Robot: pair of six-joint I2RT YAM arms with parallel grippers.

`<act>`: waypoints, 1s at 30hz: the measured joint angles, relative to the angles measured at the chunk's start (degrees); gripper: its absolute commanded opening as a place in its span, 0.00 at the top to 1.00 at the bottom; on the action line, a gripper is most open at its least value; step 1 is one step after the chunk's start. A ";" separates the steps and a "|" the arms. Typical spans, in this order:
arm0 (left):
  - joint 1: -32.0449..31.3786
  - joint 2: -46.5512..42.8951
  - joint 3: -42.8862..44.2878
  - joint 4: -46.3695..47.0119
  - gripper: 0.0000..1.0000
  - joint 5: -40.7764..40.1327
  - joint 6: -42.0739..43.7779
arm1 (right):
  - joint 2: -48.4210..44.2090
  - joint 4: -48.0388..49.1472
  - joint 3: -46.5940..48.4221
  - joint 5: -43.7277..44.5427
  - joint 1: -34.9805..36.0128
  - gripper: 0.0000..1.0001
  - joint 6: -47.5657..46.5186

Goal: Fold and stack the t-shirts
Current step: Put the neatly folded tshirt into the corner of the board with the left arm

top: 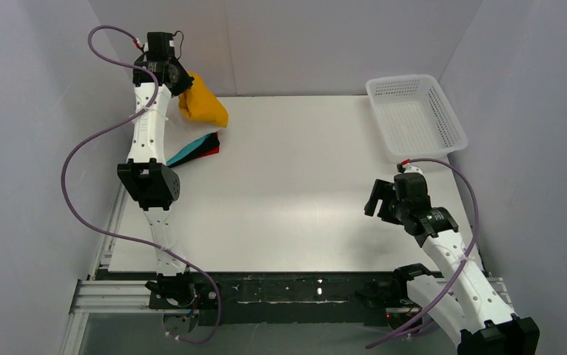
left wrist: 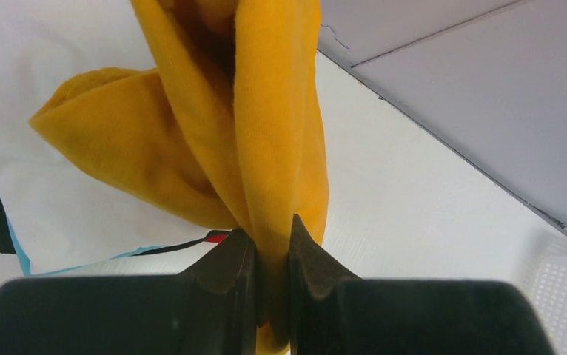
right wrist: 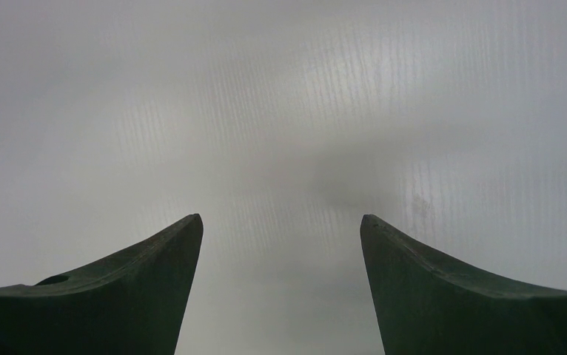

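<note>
My left gripper [top: 185, 80] is shut on the orange-yellow t-shirt [top: 205, 105] at the far left back of the table, and the cloth hangs from it in a bunch. In the left wrist view the shirt [left wrist: 214, 133] is pinched between both fingers [left wrist: 229, 274]. A stack of folded t-shirts [top: 194, 149] in teal, black and red lies just in front of it; its white top shirt [left wrist: 66, 207] shows in the left wrist view. My right gripper [top: 374, 198] is open and empty over bare table at the right; its fingertips [right wrist: 180, 251] stand wide apart.
A white plastic mesh basket [top: 414, 115] stands at the back right corner; a corner of it shows in the left wrist view [left wrist: 562, 288]. Grey walls close in the table at the back and on both sides.
</note>
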 measured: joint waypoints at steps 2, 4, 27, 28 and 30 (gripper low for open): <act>1.11 -0.02 -0.37 -0.07 1.00 1.40 -0.07 | 0.74 0.00 0.00 0.00 0.00 0.14 -0.02; 2.21 -0.11 -1.11 -0.09 1.00 3.43 0.00 | 1.33 0.00 0.00 0.00 0.00 0.15 -0.02; 18.14 -0.04 -13.18 0.15 1.00 25.57 3.65 | 6.69 -0.20 0.04 1.36 0.00 0.15 1.07; 18.91 -0.04 -14.97 0.22 1.00 26.53 3.93 | 7.06 -0.20 0.07 1.38 0.00 0.15 1.11; 19.89 0.04 -16.81 0.09 1.00 27.56 4.31 | 7.89 -0.31 0.15 1.46 0.00 0.15 1.22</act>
